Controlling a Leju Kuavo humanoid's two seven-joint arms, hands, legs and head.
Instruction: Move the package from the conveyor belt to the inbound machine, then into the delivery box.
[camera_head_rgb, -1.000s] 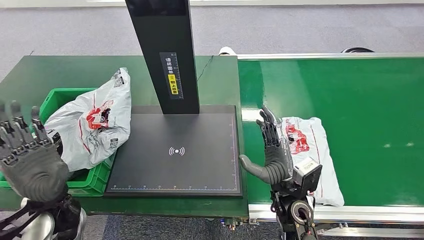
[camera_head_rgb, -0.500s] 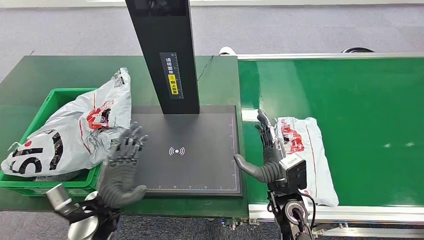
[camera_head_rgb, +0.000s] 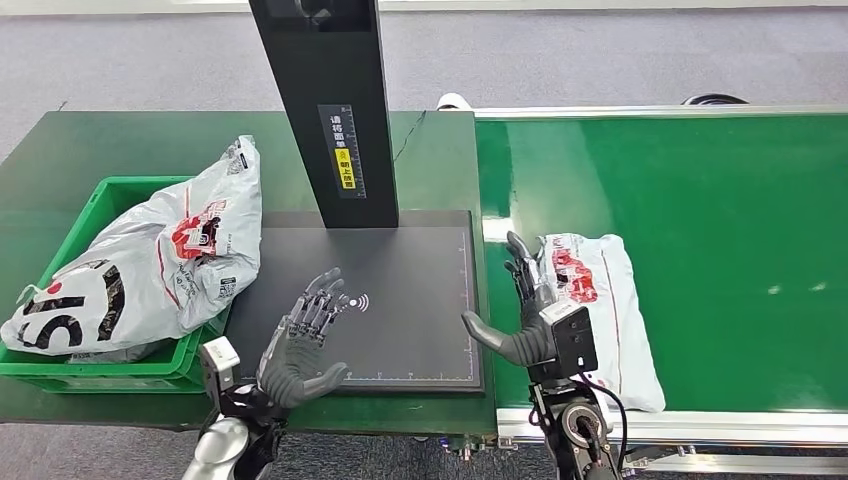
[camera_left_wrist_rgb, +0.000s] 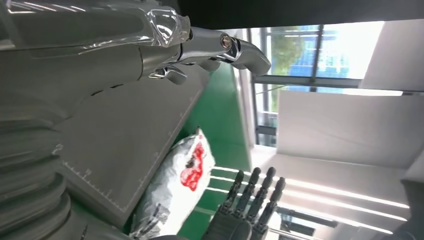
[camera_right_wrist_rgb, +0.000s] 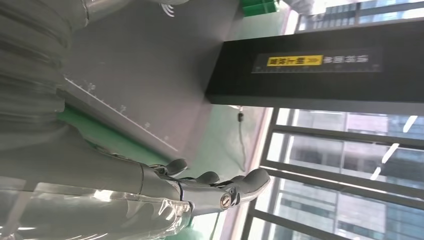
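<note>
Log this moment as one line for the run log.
package on conveyor belt | right hand open beside it | left hand open over inbound machine

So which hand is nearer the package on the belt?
Right. The right hand is at the package's near edge on the belt; the left hand is over the scanner pad, well away.

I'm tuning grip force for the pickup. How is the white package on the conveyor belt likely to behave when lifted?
The white package looks like a thin plastic mailer, wrinkled and lying flat on the conveyor belt, so it will probably sag and fold rather than stay stiff. Its glossy film may slip between fingers. It seems light for its size, and the soft bulge suggests nothing fragile.
</note>
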